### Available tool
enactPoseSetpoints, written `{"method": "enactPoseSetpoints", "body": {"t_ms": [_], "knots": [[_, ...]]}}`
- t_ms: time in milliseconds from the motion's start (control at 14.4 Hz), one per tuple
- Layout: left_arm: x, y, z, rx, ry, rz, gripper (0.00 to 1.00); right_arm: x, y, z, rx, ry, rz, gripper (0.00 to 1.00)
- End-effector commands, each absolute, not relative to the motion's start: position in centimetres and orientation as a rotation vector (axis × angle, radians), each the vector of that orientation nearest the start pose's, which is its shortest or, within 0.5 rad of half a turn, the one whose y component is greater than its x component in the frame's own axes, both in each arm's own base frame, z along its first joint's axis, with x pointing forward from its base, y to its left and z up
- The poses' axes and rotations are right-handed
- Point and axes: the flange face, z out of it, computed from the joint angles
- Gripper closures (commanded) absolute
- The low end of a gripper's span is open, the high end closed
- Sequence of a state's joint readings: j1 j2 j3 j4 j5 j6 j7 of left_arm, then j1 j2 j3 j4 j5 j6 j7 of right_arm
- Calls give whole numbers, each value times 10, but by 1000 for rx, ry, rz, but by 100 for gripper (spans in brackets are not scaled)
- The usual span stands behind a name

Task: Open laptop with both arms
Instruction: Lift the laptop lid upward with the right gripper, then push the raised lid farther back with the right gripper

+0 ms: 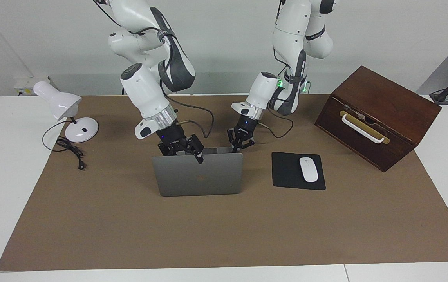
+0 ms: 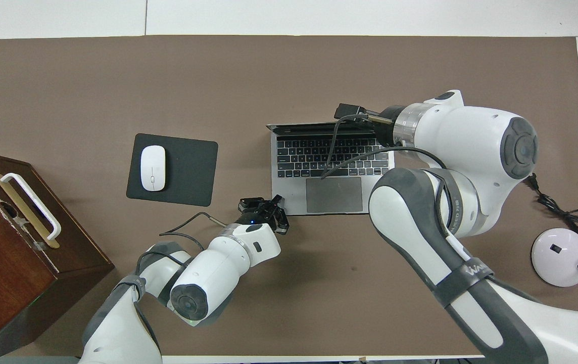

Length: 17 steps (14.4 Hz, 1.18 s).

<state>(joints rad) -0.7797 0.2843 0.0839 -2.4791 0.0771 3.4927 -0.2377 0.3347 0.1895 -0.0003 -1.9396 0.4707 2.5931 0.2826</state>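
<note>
The silver-grey laptop stands open in the middle of the brown mat, its lid about upright and its dark keyboard showing from overhead. My right gripper is at the lid's top edge, open, with one fingertip hooked over that edge. My left gripper is shut, holding nothing. Its tips sit at the corner of the laptop's base nearest to the robots, toward the left arm's end of the table.
A black mouse pad with a white mouse lies beside the laptop toward the left arm's end. A brown wooden box with a white handle stands past it. A white desk lamp with its cord is at the right arm's end.
</note>
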Motion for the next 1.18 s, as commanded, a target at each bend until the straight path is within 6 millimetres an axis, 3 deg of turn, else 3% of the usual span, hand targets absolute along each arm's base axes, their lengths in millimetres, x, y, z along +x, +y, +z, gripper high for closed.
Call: {"method": "enactPoseSetpoints", "body": {"t_ms": [0,416,1109], "knots": [[393,-348,241,-3121,945,-1067,100,620,195,444,-2648,360,-464,0],[393,-347,239,-3122,940,-1062,100,638,177,455,-2682,341,-488,0],[393,-348,239,-3124,938,-1065,100,649,171,456,-2697,330,-502,0]]}}
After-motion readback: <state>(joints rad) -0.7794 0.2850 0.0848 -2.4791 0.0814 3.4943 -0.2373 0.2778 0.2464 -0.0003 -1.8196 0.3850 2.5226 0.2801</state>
